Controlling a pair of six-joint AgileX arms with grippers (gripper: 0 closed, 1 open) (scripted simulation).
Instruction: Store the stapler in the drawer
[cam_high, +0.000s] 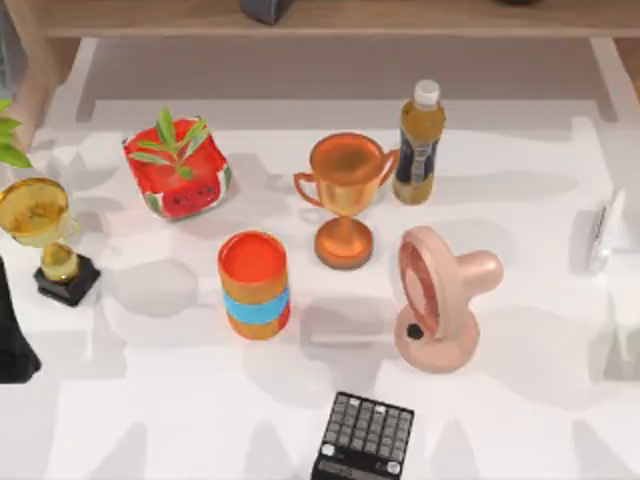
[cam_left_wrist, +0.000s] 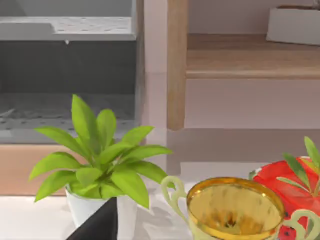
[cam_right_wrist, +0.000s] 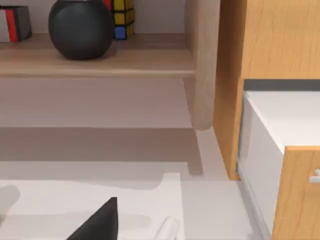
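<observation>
The stapler (cam_high: 603, 232), a slim white-grey wedge, lies near the table's right edge. The right wrist view catches what looks like its pale tip (cam_right_wrist: 167, 231) on the tabletop. Close to that tip is a black finger (cam_right_wrist: 100, 222) of my right gripper. The drawer (cam_right_wrist: 280, 122) stands pulled out of a wooden cabinet beyond it, white inside with a wooden front. My left arm (cam_high: 12, 335) is parked at the table's left edge. One dark finger (cam_left_wrist: 100, 225) of its gripper shows in front of a potted plant (cam_left_wrist: 100, 155).
An orange trophy (cam_high: 343, 200), a juice bottle (cam_high: 418, 145), a pink fan (cam_high: 440, 295) and an orange can (cam_high: 254, 285) fill the table's middle. A red watermelon pot (cam_high: 178, 165) and a gold trophy (cam_high: 42, 235) stand at the left. A black calculator (cam_high: 365, 438) lies at the front.
</observation>
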